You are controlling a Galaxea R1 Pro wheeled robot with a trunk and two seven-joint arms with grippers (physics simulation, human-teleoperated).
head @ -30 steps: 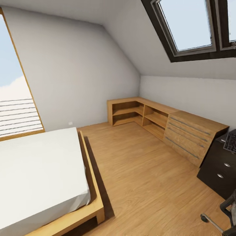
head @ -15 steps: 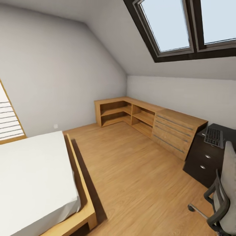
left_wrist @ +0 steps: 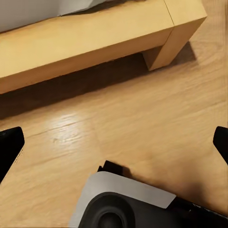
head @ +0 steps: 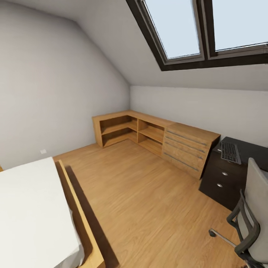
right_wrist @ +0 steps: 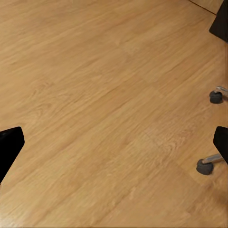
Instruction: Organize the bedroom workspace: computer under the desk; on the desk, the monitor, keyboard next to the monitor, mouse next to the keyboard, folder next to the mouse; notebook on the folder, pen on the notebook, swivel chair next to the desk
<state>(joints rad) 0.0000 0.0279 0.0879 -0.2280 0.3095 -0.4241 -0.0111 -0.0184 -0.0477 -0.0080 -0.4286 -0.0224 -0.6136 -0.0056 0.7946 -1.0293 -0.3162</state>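
- Swivel chair (head: 253,219), grey with black armrests, is seen at the right edge of the head view, standing on the light wood floor (head: 149,201) just beside the desk (head: 238,175).
- Two of its casters (right_wrist: 205,166) on chrome legs are seen in the right wrist view, near one fingertip of the right gripper (right_wrist: 114,142) and clear of contact with it.
- The keyboard (head: 230,152) is seen lying flat on the black desk top, above the drawers with round silver knobs.
- A light wooden shelf and drawer unit (head: 156,137) is set along the far wall, touching the desk's end.
- The bed (head: 33,216), white-sheeted on a wooden frame, is placed at the left of the head view; its frame corner (left_wrist: 175,33) is shown in the left wrist view, well beyond the fingertips.
- The left gripper (left_wrist: 114,142) is held over bare floor with its fingers spread wide apart and nothing between them.
- The right gripper's fingers are likewise spread wide, with only floor between them.
- Skylights (head: 201,29) are set in the sloped ceiling.
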